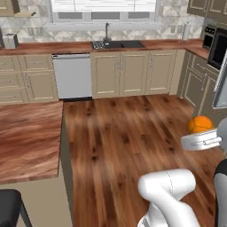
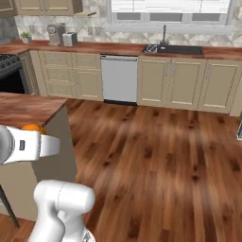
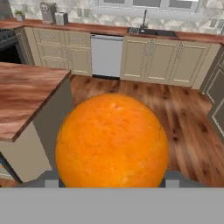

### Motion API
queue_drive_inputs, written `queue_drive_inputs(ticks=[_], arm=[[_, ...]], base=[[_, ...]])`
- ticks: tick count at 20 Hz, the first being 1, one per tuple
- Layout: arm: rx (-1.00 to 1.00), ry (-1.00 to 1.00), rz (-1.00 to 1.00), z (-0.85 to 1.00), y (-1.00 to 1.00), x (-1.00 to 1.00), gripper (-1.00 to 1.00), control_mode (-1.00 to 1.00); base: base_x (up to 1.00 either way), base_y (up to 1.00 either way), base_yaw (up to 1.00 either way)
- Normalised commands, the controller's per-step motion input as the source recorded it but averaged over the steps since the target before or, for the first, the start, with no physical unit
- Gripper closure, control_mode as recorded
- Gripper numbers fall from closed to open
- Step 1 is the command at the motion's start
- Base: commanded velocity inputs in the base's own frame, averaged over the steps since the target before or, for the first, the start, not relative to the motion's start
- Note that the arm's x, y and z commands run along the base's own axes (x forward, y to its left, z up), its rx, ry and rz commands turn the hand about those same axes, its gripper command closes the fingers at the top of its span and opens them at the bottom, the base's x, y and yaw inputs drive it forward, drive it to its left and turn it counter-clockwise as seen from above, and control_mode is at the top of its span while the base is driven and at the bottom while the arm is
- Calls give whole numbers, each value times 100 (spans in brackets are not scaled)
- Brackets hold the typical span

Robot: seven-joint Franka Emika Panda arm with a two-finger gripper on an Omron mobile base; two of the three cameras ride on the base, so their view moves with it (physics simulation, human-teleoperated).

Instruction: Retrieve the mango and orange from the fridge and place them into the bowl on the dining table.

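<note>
My gripper (image 1: 200,133) is shut on the orange (image 1: 200,124), a smooth bright orange ball held in the air over the wood floor. In the hand view the orange (image 3: 112,140) sits between the fingers and hides most of them. From the right base view, the orange (image 2: 34,127) peeks out behind the white hand, next to the corner of the dining table (image 2: 23,108). Its glossy reddish-brown top (image 1: 26,137) lies to the left of the arm. A pale grey panel at the right edge looks like the fridge door (image 1: 221,88). The mango and the bowl are out of view.
Beige cabinets with wood worktops line the far wall, with a white dishwasher (image 1: 72,76) and a sink (image 1: 116,44). A black-fronted microwave (image 1: 218,46) stands at the right and a stove (image 2: 9,75) at the left. A dark stool (image 1: 9,206) sits by the table. Open wood floor (image 1: 133,133) lies ahead.
</note>
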Motion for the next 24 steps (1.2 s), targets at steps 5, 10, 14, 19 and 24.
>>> queue_drive_inputs(ticks=[5, 10, 14, 19, 24], arm=[[0, 0, 0, 0, 0, 0, 100, 100], [0, 0, 0, 0, 0, 0, 100, 100], [0, 0, 0, 0, 0, 0, 100, 100], [0, 0, 0, 0, 0, 0, 100, 100], [0, 0, 0, 0, 0, 0, 100, 100]], base=[[0, 96, 5], [-1, 84, 8], [-3, 57, 26], [-1, 31, 43], [0, 21, 51]])
